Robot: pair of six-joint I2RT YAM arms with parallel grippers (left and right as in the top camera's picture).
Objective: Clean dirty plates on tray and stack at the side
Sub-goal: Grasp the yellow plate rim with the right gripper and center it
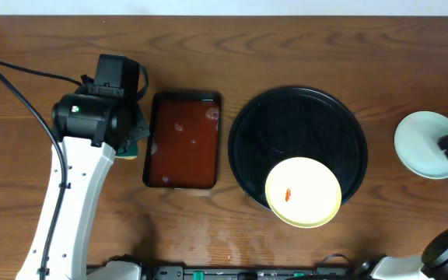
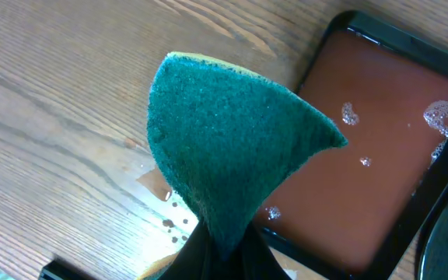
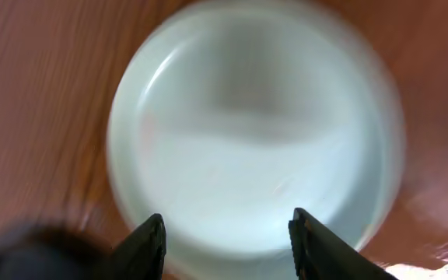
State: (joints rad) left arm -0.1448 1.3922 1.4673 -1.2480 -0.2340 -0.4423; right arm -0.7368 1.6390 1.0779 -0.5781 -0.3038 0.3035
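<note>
A pale yellow plate [image 1: 303, 192] with a small red smear lies on the front right part of the round black tray [image 1: 298, 117]. A pale mint-white plate [image 1: 421, 143] lies on the bare wood to the right of the tray; it fills the right wrist view [image 3: 255, 148], blurred. My right gripper [image 3: 228, 233] is open and empty just above its near rim. My left gripper [image 2: 220, 253] is shut on a green sponge [image 2: 228, 148] left of the reddish-brown tray. A third plate is not in view.
A rectangular reddish-brown tray [image 1: 182, 140] with soapy liquid sits between my left arm and the black tray; it also shows in the left wrist view [image 2: 379, 132]. Water drops lie on the wood [image 2: 173, 218] beside it. A black cable [image 1: 22, 70] runs at far left.
</note>
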